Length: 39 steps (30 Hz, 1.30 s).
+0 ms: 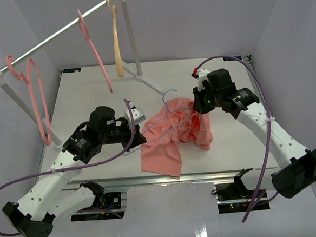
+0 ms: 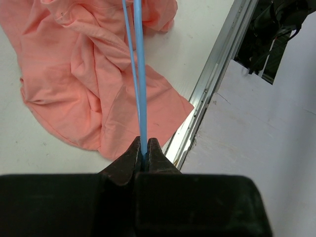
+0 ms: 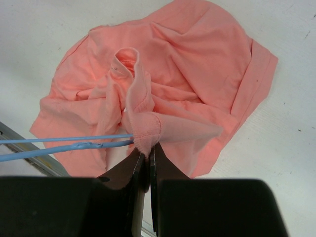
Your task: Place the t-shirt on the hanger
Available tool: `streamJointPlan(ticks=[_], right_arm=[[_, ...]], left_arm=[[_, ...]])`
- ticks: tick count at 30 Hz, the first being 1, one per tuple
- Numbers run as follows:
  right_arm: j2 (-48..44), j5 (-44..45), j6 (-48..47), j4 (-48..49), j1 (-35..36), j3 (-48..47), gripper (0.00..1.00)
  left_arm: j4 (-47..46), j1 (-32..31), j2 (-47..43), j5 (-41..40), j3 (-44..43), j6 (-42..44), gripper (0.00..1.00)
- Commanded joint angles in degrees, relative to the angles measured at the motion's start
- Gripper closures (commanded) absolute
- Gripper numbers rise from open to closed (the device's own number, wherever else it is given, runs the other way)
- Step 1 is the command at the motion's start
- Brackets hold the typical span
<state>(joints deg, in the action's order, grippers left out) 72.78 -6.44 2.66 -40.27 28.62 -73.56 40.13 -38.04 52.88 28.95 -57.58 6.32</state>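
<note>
Pinching thin wire hanger (image 2: 140,74) (left fingers (image 2: 129,160)); right fingers (image 3: 134,173) bunch soft t-shirt (image 3: 197,59).

Top view: bright, even, soft light from above; white table (image 1: 86,99) almost washed out, shadows faint.
Wrist views: shirt (image 3: 197,64) sharp, soft shadow under its folds. Left gripper (image 2: 143,150), right gripper (image 3: 148,158) at 6 o'clock black, no detail.
Left wrist: glare spot on metal rail (image 2: 210,84), 3 o'clock.

A metal rail (image 1: 49,37) carries a pale orange hanger (image 1: 117,45), a pink hanger (image 1: 97,57) and, farther left, a second pink hanger (image 1: 37,100).
</note>
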Motion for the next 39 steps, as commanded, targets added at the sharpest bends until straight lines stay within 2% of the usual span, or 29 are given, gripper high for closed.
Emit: streamJointPlan(ticks=[1, 6, 10, 15, 21, 30, 33, 36, 39], right_arm=[[-2.29, -2.42, -0.3, 1.07, 1.17, -3.42, 0.92], [-2.29, -3.11, -0.23, 0.81, 2.05, -5.16, 0.92], [-2.03, -6.24, -0.02, 2.06, 4.94, -5.89, 0.92], [-1.96, -6.15, -0.28, 2.24, 8.81, -5.97, 0.92], [-2.18, -7.86, -0.23, 3.76, 12.41, -4.7, 0.92], [-2.47, -7.87, 1.17, 6.25, 16.96, -4.84, 0.89], [-3.76, -4.03, 1.81, 5.74, 17.43, -4.84, 0.87], [-5.48, 13.16, 3.69, 2.34, 17.43, -5.26, 0.89], [-6.25, 23.42, 5.07, -3.2, 17.26, -6.85, 0.91]], left_arm=[[-4.79, -0.01, -1.3, 4.87, -0.16, 2.2, 1.0], [-4.67, -0.01, -1.5, 5.5, 0.53, 3.68, 1.0], [-6.36, 0.04, 0.55, 5.99, 0.37, 4.28, 1.0], [-8.24, -0.01, 2.55, 5.24, 0.14, 5.68, 1.0], [-11.88, 0.01, 0.62, 8.41, 1.93, 6.53, 1.0], [-14.99, 0.03, 0.12, 8.14, 4.32, 6.43, 1.0], [-14.9, 0.07, -0.22, 7.46, 5.53, 6.09, 1.0], [-13.82, -0.01, -2.52, 4.81, 6.25, 4.89, 1.0], [-10.27, -0.01, -3.48, -1.05, 4.53, 3.97, 1.0]])
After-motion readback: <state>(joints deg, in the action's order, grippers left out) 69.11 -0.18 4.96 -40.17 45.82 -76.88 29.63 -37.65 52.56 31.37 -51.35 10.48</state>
